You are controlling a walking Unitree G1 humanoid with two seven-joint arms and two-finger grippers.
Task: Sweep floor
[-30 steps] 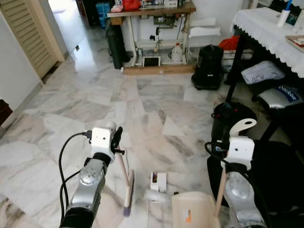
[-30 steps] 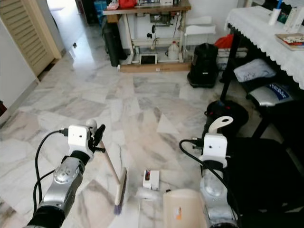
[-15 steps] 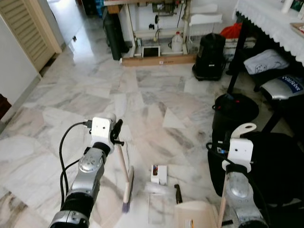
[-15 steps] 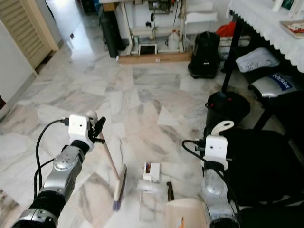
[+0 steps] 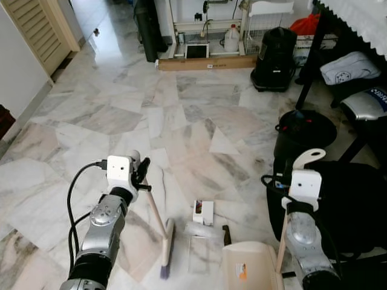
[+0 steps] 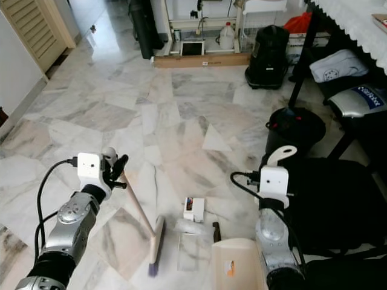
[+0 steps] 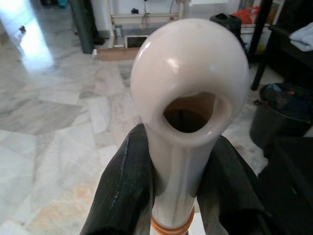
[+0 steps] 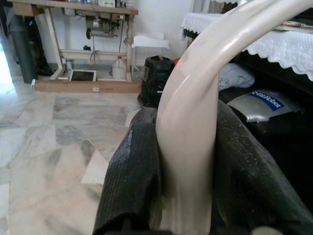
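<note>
1. The left gripper point(image 5: 144, 175) is clenched around the broom point(image 5: 158, 225) handle.
2. The right gripper point(image 6: 275, 162) grips the dustpan point(image 6: 236, 264) handle.
3. The broom slants down to the marble floor point(image 5: 199, 121); the small box point(image 5: 203, 212) lies just right of its brush.

A louvred door point(image 5: 37, 33) stands at the left wall. At the far end a sewing stand with white legs point(image 5: 171, 21) has a framed tablet-like panel point(image 5: 197, 51) leaning under it, just beside a white plastic jug point(image 5: 231, 40), and a long cardboard box point(image 5: 205, 63) lies along its foot. A tall dark bag point(image 5: 148, 29) leans just left of the stand. A black vacuum cleaner point(image 5: 276, 51) sits to the right, with something red point(image 5: 305, 25) behind it. Further right, a folded grey cloth point(image 5: 352, 67) rests on a dark surface, near a silver bag with blue lettering point(image 5: 370, 104). A round black bin point(image 5: 304, 134) stands in front of these.
</note>
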